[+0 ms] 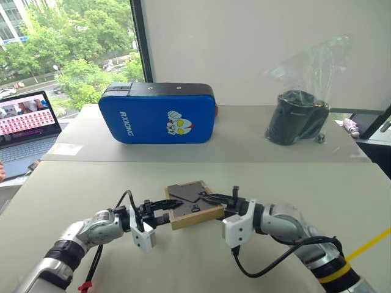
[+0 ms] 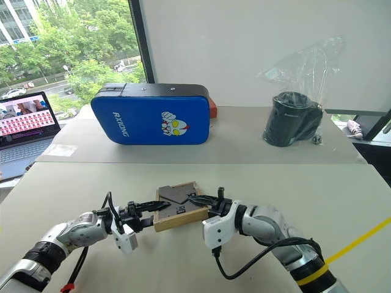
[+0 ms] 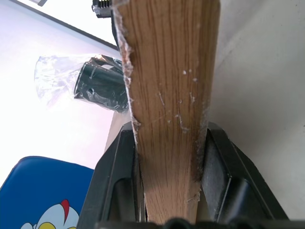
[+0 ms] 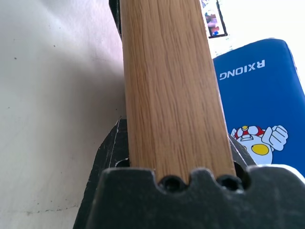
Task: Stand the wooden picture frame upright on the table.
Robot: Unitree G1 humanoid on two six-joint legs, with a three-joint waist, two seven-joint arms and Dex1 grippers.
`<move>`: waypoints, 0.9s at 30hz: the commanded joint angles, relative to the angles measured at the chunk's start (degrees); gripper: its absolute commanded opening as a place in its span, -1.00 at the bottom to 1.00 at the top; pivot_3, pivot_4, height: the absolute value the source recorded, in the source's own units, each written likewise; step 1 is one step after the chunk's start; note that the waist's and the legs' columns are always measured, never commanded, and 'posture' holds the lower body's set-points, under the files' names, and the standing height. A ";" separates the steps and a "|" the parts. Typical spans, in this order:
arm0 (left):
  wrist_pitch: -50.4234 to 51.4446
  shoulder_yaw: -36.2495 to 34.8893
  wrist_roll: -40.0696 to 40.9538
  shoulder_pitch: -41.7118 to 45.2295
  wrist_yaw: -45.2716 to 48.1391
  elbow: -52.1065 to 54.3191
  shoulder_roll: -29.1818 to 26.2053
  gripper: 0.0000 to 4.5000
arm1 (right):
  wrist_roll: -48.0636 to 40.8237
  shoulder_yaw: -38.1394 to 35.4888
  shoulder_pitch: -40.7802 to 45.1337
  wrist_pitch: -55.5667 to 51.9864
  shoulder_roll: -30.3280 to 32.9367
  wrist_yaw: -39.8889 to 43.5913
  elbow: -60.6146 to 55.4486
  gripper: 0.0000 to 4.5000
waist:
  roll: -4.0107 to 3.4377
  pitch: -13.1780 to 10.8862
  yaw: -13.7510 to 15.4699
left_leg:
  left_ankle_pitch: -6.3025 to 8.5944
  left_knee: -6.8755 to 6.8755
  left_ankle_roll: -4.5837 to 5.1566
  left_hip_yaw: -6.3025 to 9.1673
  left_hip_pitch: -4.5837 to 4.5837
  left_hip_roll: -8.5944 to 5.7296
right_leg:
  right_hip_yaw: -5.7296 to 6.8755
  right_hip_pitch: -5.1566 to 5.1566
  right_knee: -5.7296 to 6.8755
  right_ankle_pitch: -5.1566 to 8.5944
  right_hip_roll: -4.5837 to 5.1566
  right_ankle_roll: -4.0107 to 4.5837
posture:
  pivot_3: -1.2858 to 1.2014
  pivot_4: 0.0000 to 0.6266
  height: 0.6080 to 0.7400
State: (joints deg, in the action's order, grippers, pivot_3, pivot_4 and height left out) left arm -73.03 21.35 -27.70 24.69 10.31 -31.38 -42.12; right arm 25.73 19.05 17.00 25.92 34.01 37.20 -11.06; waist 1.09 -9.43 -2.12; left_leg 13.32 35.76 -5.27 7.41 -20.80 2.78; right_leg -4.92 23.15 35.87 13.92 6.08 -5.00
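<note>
Wooden picture frame (image 1: 192,204), small, light-wood, rectangular, dark back panel upward, hangs tilted just above the beige-grey table (image 1: 342,201). Left gripper (image 1: 164,207) and right gripper (image 1: 211,199) each clamp an opposite edge, jaws partly closed on wood.

White letters reading "RXIONG" run along the left end of the front face of the big blue pad (image 1: 157,113), standing at the far side of the table, beside a cartoon figure. The laptop screen's (image 1: 27,117) writing at far left is too small to read.
</note>
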 commanded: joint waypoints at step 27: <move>-2.71 -1.63 -8.44 -1.95 0.15 2.10 1.17 -0.47 | -59.14 -5.14 39.28 -88.63 -4.92 27.92 20.82 0.98 | -0.17 -0.11 -0.39 | 0.05 -0.05 0.10 0.15 0.38 0.05 | 0.03 -0.32 0.17 0.02 -0.10 0.10 | 0.03 -0.52 1.00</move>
State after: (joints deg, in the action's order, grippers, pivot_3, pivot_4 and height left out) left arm -74.63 19.12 -33.93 23.66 10.09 -29.58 -40.26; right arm -34.62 13.22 55.64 -61.09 29.46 65.89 7.61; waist 0.93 -9.54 -2.52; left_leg 13.38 35.80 -5.16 7.59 -20.69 2.82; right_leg -4.87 23.04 36.03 13.76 5.99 -4.61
